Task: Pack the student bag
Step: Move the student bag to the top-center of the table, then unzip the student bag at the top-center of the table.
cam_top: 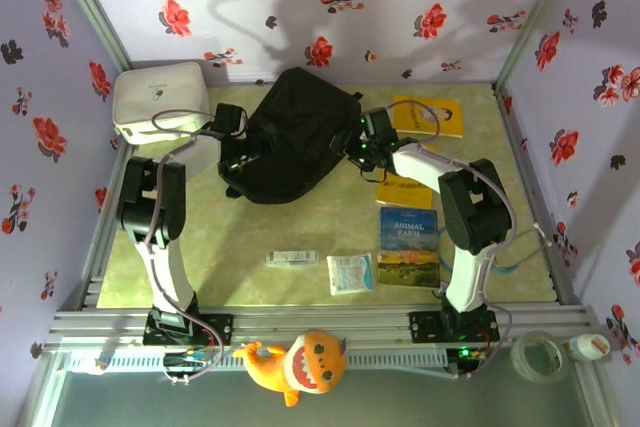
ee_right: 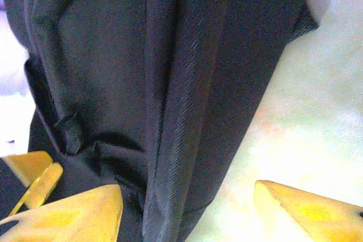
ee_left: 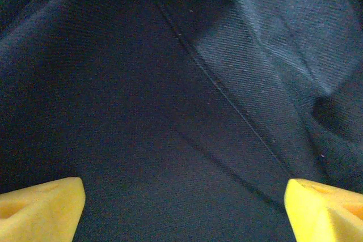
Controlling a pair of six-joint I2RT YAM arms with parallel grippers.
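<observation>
At the back of the table (cam_top: 250, 237), just right of a white box (cam_top: 160, 97), the student bag (cam_top: 295, 132) lies slumped between two robot arms. It is black woven cloth, creased and folded over itself, and it looks soft and limp rather than stiff. It will likely sag and shift when pulled. It seems light enough for one arm to drag, though its contents are hidden. A single layer would probably slip out of a shallow pinch, so the surer holds appear to be a doubled fold, a strap or a seamed edge.

On the bag's left flank, the left gripper (cam_top: 236, 147) faces the cloth with its yellow fingers (ee_left: 39, 208) spread wide. A stitched seam runs across the dark panel between them. They clasp nothing, and whether the tips press the fabric cannot be told.

On the right flank, the right gripper (cam_top: 362, 145) straddles a thick upright fold at the bag's edge. Its jaws stand partly apart. One of its fingers (ee_right: 74, 213) sits against or just beside the fold, while the other is clear of it, with bare table showing in the gap. The fold is bracketed but not yet pinched. Farther right, yellow books (cam_top: 430, 115) lie loose on the table.
</observation>
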